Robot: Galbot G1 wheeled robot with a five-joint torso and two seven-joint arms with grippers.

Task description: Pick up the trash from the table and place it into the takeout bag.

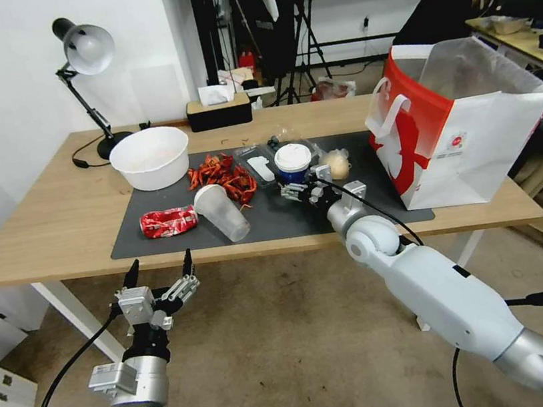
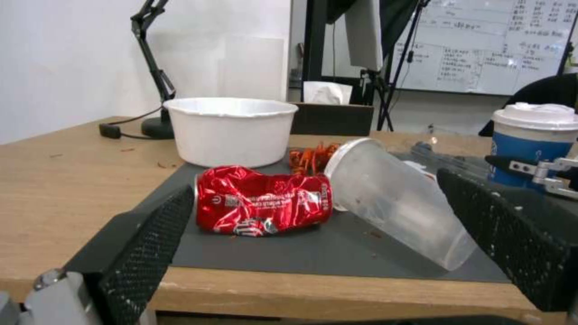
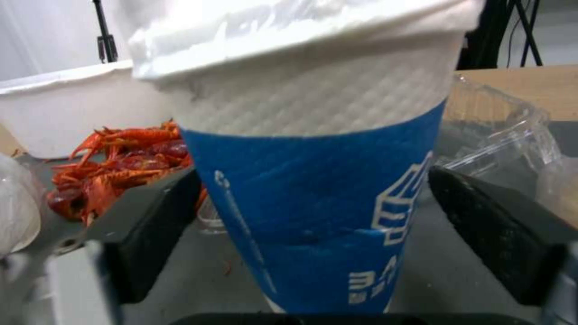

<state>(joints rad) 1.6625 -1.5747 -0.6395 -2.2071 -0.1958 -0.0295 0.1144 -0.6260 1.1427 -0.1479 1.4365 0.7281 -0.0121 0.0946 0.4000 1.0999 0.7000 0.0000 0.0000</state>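
On the table's (image 1: 58, 220) dark mat (image 1: 274, 220) stands a blue-white paper cup (image 1: 293, 160) (image 3: 313, 194) with a white lid. My right gripper (image 1: 297, 183) (image 3: 313, 180) is just starting to close on it, pads still wide apart on both sides. Left of it lie a clear plastic cup (image 1: 222, 212) (image 2: 397, 198) on its side and a crushed red can (image 1: 167, 221) (image 2: 263, 206). A pale ball (image 1: 338, 164) sits just right of the paper cup. The takeout bag (image 1: 471, 135) stands open at the table's right end. My left gripper (image 1: 159, 268) (image 2: 313, 189) hangs open before the front edge, facing the can.
A white bowl (image 1: 150, 156) and a heap of red crayfish shells (image 1: 224, 176) sit behind the can and clear cup. A clear plastic box (image 1: 259, 161) lies behind the paper cup. A desk lamp (image 1: 85, 54) and tissue box (image 1: 218, 111) stand at the back.
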